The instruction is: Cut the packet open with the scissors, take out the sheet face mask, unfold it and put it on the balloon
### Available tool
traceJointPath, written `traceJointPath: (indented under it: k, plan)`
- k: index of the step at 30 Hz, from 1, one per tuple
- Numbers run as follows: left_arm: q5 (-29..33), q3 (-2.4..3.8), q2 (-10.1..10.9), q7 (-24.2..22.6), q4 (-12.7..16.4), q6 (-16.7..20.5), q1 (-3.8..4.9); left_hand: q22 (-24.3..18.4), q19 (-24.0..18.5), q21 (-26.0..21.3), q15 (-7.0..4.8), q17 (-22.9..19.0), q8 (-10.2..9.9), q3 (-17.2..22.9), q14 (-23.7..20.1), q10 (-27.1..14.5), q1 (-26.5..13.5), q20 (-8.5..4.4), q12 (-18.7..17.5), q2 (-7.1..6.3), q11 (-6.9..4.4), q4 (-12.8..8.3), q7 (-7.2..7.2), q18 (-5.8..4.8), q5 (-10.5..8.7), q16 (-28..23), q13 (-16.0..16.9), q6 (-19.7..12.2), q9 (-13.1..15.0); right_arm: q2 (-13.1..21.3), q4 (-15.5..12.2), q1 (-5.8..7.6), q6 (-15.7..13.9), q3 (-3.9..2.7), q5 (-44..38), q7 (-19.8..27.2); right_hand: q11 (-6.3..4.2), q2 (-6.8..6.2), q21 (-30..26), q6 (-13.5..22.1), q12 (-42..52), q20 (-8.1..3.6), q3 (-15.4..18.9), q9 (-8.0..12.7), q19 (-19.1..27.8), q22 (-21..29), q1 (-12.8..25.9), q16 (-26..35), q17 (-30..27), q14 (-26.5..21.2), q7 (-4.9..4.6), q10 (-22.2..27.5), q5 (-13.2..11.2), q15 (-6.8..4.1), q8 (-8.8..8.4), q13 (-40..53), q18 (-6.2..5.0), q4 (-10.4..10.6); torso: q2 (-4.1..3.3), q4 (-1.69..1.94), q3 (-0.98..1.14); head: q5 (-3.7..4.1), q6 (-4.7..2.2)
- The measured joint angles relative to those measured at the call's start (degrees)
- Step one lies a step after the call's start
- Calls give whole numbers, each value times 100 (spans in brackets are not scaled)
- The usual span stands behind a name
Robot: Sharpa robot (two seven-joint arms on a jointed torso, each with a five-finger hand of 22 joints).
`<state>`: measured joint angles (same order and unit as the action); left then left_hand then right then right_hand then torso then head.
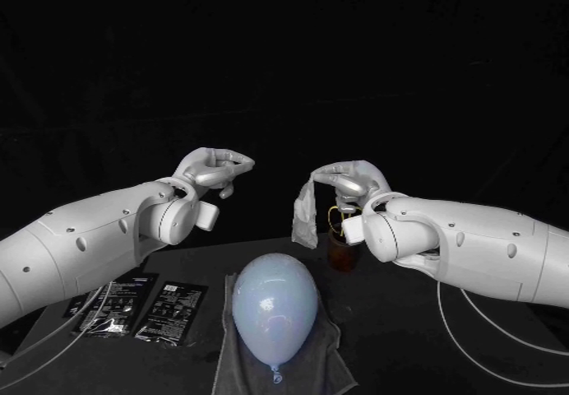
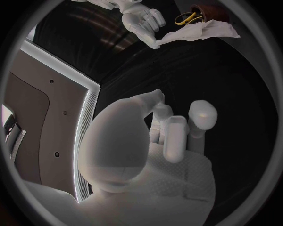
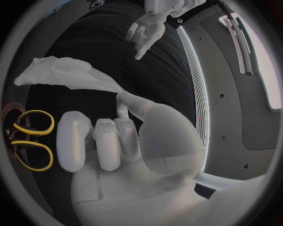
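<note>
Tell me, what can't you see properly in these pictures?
- Yellow-handled scissors: blades hidden inside the brown cup, right wrist view.
- Black flat packets: print too small to read, head view.
- White crumpled sheet mask: hanging from the right hand, its folds hide the face holes, head view.

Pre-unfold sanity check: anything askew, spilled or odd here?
Nothing spilled or damaged. The sheet mask hangs bunched in a narrow strip, pinched in the fingers of the right hand, not yet unfolded; the balloon lies on its grey cloth.
</note>
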<state>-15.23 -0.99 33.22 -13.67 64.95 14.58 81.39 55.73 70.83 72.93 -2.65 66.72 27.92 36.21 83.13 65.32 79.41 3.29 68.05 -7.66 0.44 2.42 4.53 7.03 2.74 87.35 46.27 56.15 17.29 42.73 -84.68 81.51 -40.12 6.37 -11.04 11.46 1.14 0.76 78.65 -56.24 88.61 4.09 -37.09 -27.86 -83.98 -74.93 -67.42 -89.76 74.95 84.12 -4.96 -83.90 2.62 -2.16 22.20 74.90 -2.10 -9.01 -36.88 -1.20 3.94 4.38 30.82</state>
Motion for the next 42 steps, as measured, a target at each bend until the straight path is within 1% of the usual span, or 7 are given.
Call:
traceJointPath:
  k: [3,5,10,18,25,32,42]
  plan:
    - [-63,-24,91,53,191,1,2,-179,-119,-69,3,-138,1,119,-9,-468,-126,-29,-556,5,46,-13,56,0,1,-25,-841,-116,376,18,-107,1,-28,2,-17,-70,0,0,0,0,0,0,0,0,0,2,0,1,0,0,1,0,0,0,0,0,0,0,0,3,-1,2,-9]
    - [-110,-60,129,83,291,-2,1,-576,-383,-301,52,-574,13,179,-203,-900,-237,5,-1054,-30,100,22,117,3,14,-127,-1346,-268,591,15,-151,2,-41,2,-28,-102,0,0,0,0,0,0,0,0,1,4,0,2,0,0,1,0,0,0,0,1,0,0,0,6,-3,-8,-19]
    - [-297,-155,229,161,551,-22,-92,-1844,-1197,-1157,240,-1959,-241,2,-832,-1293,-627,191,-2020,-266,286,249,307,227,44,-549,-2017,-593,481,-60,-173,3,-56,3,-53,-158,0,-1,0,0,-4,1,1,0,1,3,1,16,0,0,1,0,-11,0,1,3,0,0,-4,10,-9,-13,-43]
    - [-675,-202,264,348,819,-158,-422,-1802,-1011,-1220,206,-1797,-161,-503,-714,-816,-811,195,-2336,-454,285,520,276,231,44,-571,-2353,-476,516,-152,-73,5,-74,2,-82,-174,-6,-1,0,2,-15,2,-17,0,2,1,1,-4,-5,-1,3,6,-12,1,1,5,0,15,-19,7,-18,14,-71]
    - [-903,-220,67,692,768,-286,-602,-2406,-1245,-1688,330,-2414,-324,-1031,-949,-933,-1100,273,-2734,-627,400,1048,427,229,44,-769,-2595,-672,437,-208,-57,11,-88,2,-99,-174,-8,-1,-1,10,3,2,-32,-1,2,-1,1,-4,-4,-1,12,8,-23,1,1,4,0,1,-20,-1,-12,15,-48]
    - [-1011,-229,-45,1008,640,-363,-664,-2621,-1353,-1995,444,-3359,-440,-1648,-1450,-1170,-1064,368,-3065,-590,533,1410,540,228,26,-1135,-2795,-828,354,-295,-79,13,-91,1,-113,-171,-9,-2,-1,10,3,11,-32,-1,11,-1,2,0,0,-1,13,9,-3,1,2,0,0,1,-20,-1,1,4,-36]
    - [-1060,-228,-236,1146,495,-367,-674,-2712,-1330,-2119,470,-3522,-543,-2137,-1542,-1228,-538,391,-3186,-420,551,1376,550,292,26,-1148,-2945,-1083,234,-349,-108,13,-90,1,-126,-163,-9,-2,-1,12,3,12,-31,-1,12,3,2,11,0,-2,15,9,0,2,34,1,0,1,-14,-3,0,4,-38]
